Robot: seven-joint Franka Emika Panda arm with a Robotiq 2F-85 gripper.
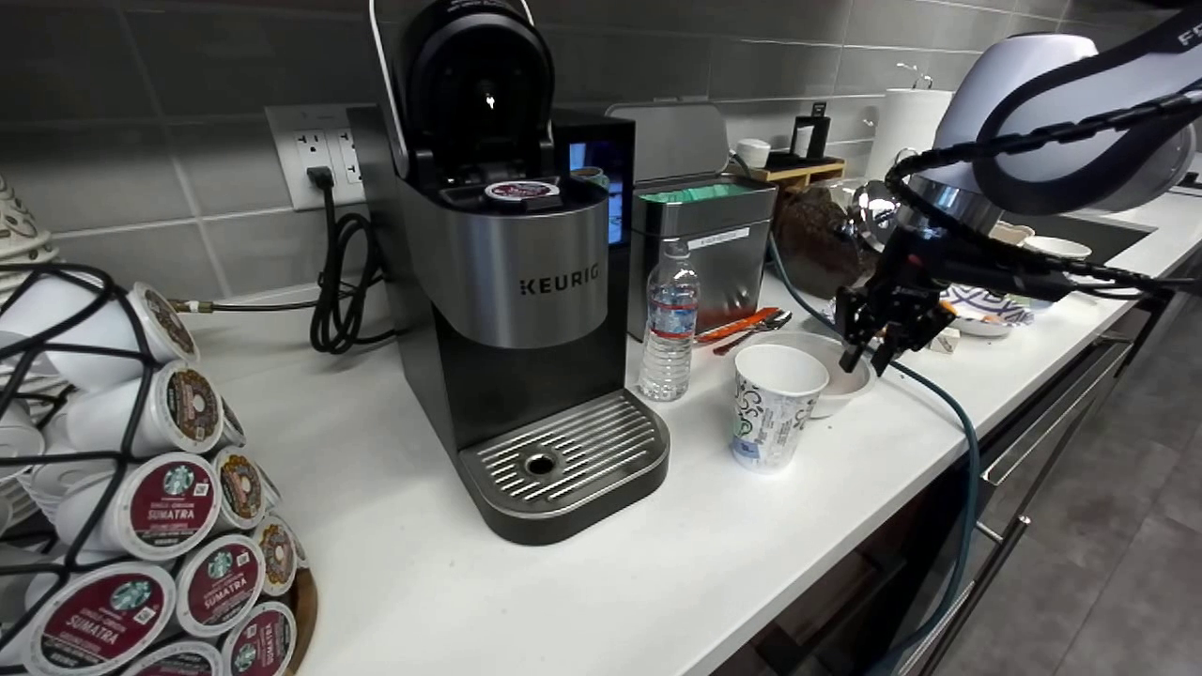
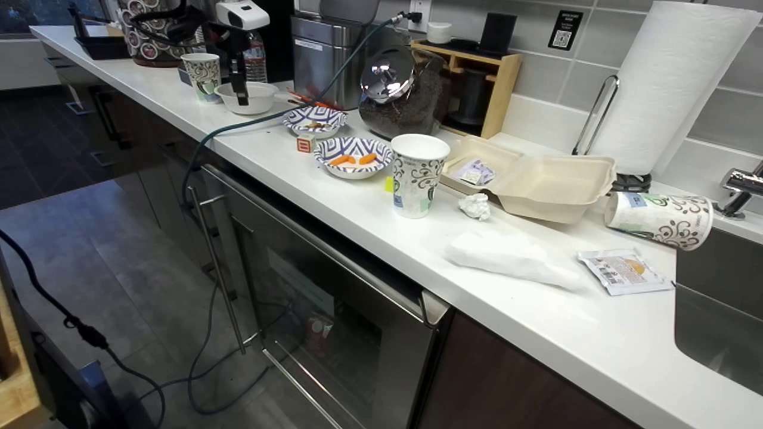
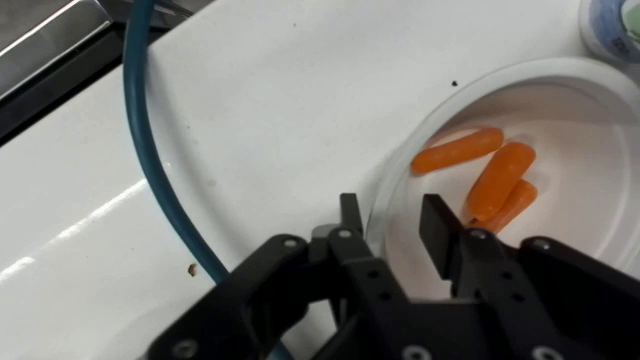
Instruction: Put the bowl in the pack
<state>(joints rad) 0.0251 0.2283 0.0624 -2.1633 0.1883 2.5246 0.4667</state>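
- Bowl (image 3: 570, 195): white, round and shallow, upright on the white counter (image 1: 394, 526). Three orange carrots (image 3: 501, 180) lie inside it, two overlapping and the third just beside them.
- Gripper (image 3: 390, 202): located at the bowl's rim. The jaws are spread; in the wrist view the rim runs between the two fingertips, one outside the bowl and one above its interior. Contact between finger and rim cannot be determined.
- Paper cup (image 1: 775, 408): patterned, upright, just beside the bowl. Whether the two touch cannot be determined.
- Cable (image 3: 150, 145): teal; crosses the counter near the bowl and drops over the front edge.
- Coffee maker (image 1: 526, 282): lid raised, one pod (image 1: 522, 191) at the top.
- Water bottle (image 1: 670, 324): upright, between the coffee maker and the paper cup in an exterior view.
- Metal bin (image 1: 723, 268): lid raised, behind the water bottle.
- Carrot dish (image 2: 355, 173): blue-patterned, holds carrots.
- Second dish (image 2: 315, 113): similar pattern, holds small food pieces.
- Lettered block (image 2: 306, 143): rests on the counter, just beside both dishes.
- Clamshell container (image 2: 545, 185): beige, lid laid back, a packet (image 2: 475, 171) inside one half.
- Tall cup (image 2: 418, 176): upright in front of the clamshell container in an exterior view.
- Tipped cup (image 2: 658, 219): lies on its side near the sink (image 2: 727, 310).
- Paper towel roll (image 2: 667, 89): upright on a holder behind the tipped cup.
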